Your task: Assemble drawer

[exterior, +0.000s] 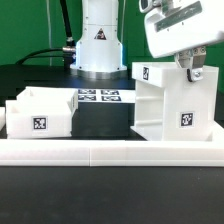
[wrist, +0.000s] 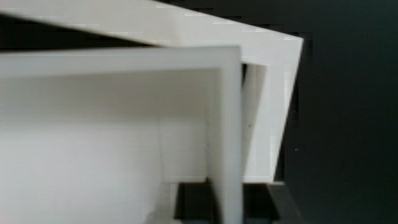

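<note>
The tall white housing (exterior: 160, 105) stands at the exterior view's right and carries square tags. One small tray (exterior: 40, 112) sits on the table at the exterior view's left. My gripper (exterior: 186, 63) is at the housing's top right corner, beside a tagged white piece (exterior: 200, 73) that looks like the second tray. In the wrist view the gripper (wrist: 231, 205) is shut on a thin upright white wall (wrist: 224, 130), with the dark fingers (wrist: 192, 203) on either side of it. More white panels (wrist: 107, 140) fill that view. I cannot tell for certain whether the wall belongs to the tray or the housing.
The long low white rail (exterior: 110, 150) runs across the front. The marker board (exterior: 100, 96) lies flat between the loose tray and the housing. The robot base (exterior: 97, 45) stands behind it, with a black cable at the exterior view's left.
</note>
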`<state>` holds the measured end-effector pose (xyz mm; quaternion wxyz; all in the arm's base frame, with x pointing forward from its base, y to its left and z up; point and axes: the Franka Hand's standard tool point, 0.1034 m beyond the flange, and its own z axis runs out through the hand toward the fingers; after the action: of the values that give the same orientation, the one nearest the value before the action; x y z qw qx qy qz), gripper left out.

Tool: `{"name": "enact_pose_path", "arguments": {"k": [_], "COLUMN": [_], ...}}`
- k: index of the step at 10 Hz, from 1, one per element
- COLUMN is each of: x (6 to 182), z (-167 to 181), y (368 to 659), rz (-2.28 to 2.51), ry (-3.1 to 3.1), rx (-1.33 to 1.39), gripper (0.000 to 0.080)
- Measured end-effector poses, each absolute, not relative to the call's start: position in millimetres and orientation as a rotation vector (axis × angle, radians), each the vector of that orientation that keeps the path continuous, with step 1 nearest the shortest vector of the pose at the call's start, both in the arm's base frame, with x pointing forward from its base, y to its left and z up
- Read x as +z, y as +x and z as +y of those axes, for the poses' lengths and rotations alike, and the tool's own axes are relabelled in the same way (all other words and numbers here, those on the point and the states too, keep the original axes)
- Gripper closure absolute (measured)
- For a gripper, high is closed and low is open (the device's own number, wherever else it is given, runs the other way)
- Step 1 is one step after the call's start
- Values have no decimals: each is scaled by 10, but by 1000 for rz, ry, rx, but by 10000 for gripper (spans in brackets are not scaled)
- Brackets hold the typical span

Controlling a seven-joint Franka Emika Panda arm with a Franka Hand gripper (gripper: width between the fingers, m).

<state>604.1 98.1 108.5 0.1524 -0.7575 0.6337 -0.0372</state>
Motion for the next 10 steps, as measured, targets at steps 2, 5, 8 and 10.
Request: {"name": "enact_pose_path", "arguments": {"k": [2, 5, 8, 10], "x": [1063, 1047, 1095, 1062], "z": [980, 986, 969, 984], "y": [6102, 6238, 6384, 6407], "rz": [1935, 1938, 1935, 1936], "ry": [-2045, -2042, -2028, -2035], "rx": [-73, -45, -48, -29], "gripper": [748, 747, 747, 747]}}
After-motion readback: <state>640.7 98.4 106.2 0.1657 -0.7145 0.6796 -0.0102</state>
